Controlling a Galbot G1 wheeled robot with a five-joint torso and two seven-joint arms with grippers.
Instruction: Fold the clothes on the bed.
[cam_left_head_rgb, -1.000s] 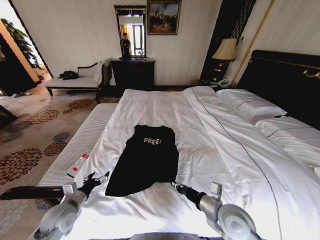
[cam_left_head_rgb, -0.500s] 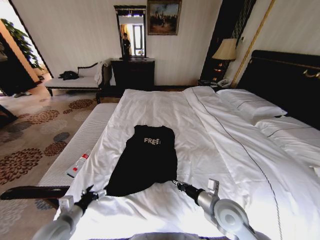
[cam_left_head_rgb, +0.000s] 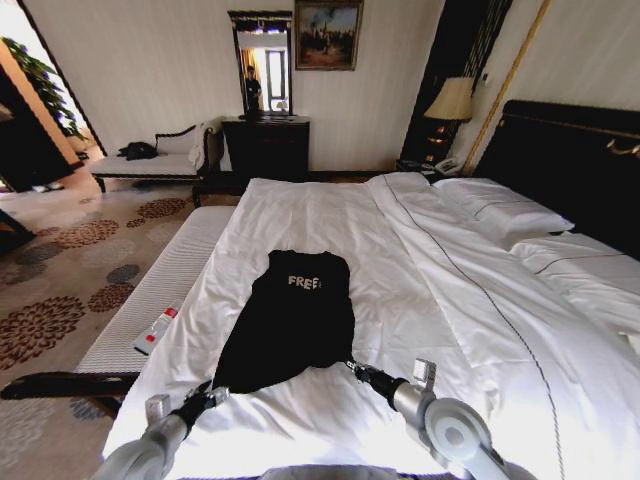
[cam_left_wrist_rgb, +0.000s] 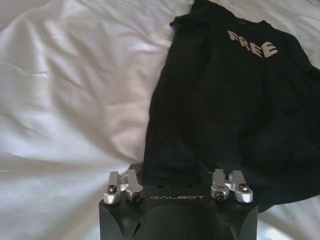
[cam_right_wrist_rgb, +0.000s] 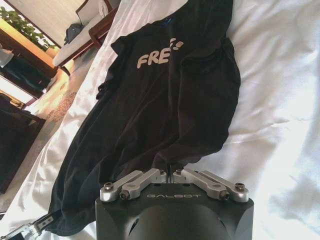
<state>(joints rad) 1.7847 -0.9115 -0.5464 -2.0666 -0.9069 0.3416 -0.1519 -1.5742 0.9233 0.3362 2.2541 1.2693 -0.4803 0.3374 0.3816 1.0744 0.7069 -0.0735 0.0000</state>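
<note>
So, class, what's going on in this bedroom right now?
A two-armed robot is working on a black T-shirt lying flat on the white bed. The right gripper is shut on the shirt's near hem at its right corner. The left gripper sits at the hem's left corner. No lengthwise fold has been made yet.

The T-shirt (cam_left_head_rgb: 292, 320) is black with white "FREE" lettering, the bed (cam_left_head_rgb: 440, 300) has white sheets and a dark headboard at two o'clock, and the carpet (cam_left_head_rgb: 70, 270) at nine o'clock bears brown floral medallions.
</note>
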